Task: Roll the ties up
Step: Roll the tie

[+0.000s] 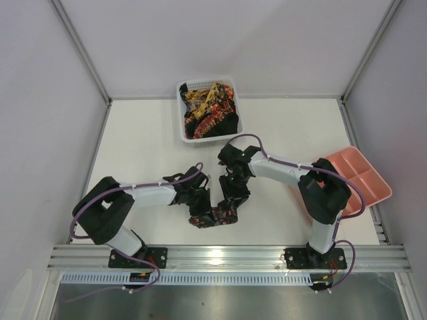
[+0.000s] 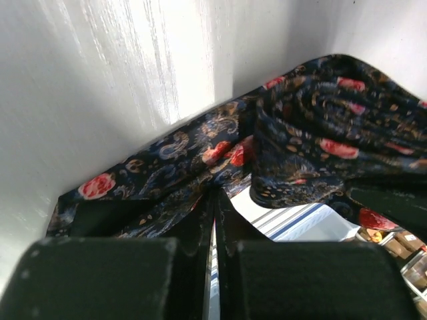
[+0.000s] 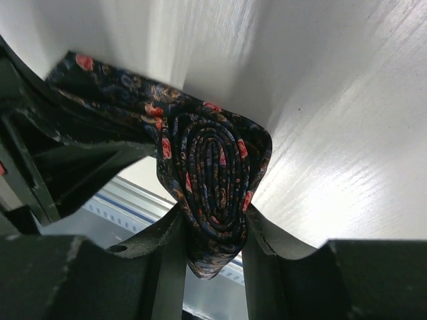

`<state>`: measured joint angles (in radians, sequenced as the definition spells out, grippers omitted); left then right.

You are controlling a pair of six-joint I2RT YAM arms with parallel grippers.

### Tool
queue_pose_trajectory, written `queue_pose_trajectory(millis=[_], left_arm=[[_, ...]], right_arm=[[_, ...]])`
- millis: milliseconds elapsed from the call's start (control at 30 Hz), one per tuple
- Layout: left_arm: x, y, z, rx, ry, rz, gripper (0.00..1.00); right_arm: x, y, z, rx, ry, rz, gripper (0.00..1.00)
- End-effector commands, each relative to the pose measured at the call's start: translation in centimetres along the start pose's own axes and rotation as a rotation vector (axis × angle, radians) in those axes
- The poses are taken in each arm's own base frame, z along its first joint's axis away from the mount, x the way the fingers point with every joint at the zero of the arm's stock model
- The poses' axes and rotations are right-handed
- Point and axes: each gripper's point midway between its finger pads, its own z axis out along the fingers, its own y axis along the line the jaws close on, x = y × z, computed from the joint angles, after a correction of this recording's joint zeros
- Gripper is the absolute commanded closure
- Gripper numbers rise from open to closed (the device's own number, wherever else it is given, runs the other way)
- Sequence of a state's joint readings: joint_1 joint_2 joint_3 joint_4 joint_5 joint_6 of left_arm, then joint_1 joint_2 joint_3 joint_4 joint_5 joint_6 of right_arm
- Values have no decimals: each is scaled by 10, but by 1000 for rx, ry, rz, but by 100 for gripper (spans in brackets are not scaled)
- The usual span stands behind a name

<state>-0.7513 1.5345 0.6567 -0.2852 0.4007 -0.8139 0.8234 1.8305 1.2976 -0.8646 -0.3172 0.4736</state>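
The tie (image 1: 215, 215) lies at the middle of the table's (image 1: 147, 147) near edge, where both arms meet over it. The right gripper (image 3: 213, 227) is clamped on the rolled part. Its wrist view shows the roll (image 3: 212, 173) end-on, a tight oval spiral squeezed between the two fingers, probably so the turns cannot spring loose. The left gripper (image 2: 215, 213) is closed narrow on the flat tail (image 2: 167, 173). In its own view the fingers meet right at the fabric's edge, which looks like a pinch to hold the loose length taut while the roll is worked.

Only the wrist views show these grips. From above, the arms hide the fingers and the tie reads as a dark patterned bundle. The top view alone gives the wider layout. A pink tray (image 1: 370, 180) sits at the right edge, well apart from the work. At the far edge a white basket (image 1: 200, 139) holds more ties (image 1: 208, 110) in a loose heap, so most of the job seems to be left.
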Motion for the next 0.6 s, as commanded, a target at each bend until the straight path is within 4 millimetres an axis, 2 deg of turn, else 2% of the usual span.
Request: queue_pose_trajectory(millis=[0, 167, 333, 467, 567], left_arm=[[-5, 39, 7, -163, -24, -12, 95], [-12, 53, 1, -200, -38, -27, 95], [-15, 57, -1, -211, -44, -27, 95], [-20, 44, -4, -161, -65, -13, 96], [-29, 25, -15, -98, -109, 17, 96]], right_arm=[[15, 2, -15, -32, 33, -78, 100], [22, -16, -17, 22, 50, -78, 100], [22, -36, -18, 125, 47, -17, 100], [23, -38, -11, 153, 41, 33, 100], [21, -35, -6, 148, 40, 75, 100]])
